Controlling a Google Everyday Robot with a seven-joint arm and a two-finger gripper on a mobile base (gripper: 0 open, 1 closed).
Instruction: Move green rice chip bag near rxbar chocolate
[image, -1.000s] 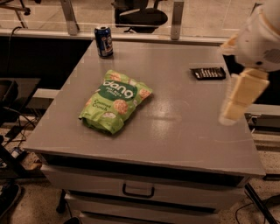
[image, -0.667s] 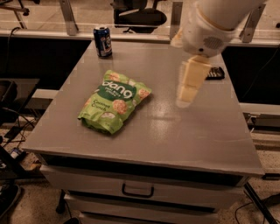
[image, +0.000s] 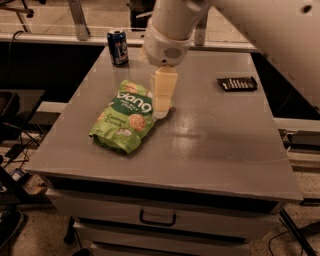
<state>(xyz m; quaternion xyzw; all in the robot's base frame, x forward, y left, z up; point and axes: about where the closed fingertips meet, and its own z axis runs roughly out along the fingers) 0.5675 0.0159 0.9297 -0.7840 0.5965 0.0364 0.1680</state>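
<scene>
A blue soda can (image: 117, 47) stands well to the left of the pincer and farther back, near the far edge of the table (image: 210, 145). The green rice chip bag (image: 124, 120) lies flat just left of the pincer (image: 161, 107), which points down at the bag's upper right edge. Whether it is open or closed cannot be told. The rxbar chocolate (image: 238, 83) lies well apart to the pincer's right.

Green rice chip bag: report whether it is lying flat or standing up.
Lying flat: the green rice chip bag rests face-up on the table. The gripper hangs at its far edge.
</scene>
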